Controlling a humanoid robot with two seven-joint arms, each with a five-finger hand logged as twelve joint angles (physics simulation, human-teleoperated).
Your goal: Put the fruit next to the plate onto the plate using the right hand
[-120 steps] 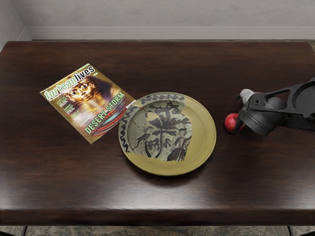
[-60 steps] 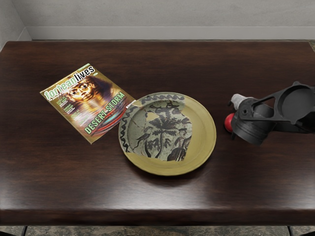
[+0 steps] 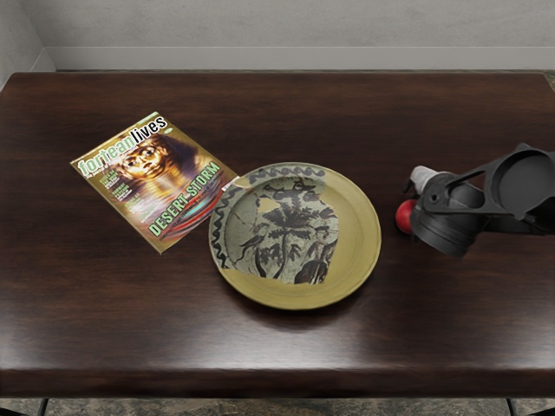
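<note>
One fruit (image 3: 403,217), small, round and red, lies on the table (image 3: 277,347) at 3 o'clock of the plate (image 3: 366,227), near the rim but not touching it. My right hand (image 3: 444,217) comes in from the 3 o'clock edge and covers the fruit's right side, so only a red sliver shows at its 9 o'clock. Change over the last second: the hand has moved toward 9 o'clock, from just beside the fruit to partly over it, and in the last half second it has barely shifted. The fruit has stayed in place throughout. Hand state: the wrist housing blocks the view, so I cannot tell whether the hand is released or clenched on the fruit. Assessment: the reach appears complete and the grasp is the step in hand; lift and transfer toward 9 o'clock are not yet done. The magazine (image 3: 152,178), at 10 o'clock of the plate with one corner touching its rim, lies well outside that path.
</note>
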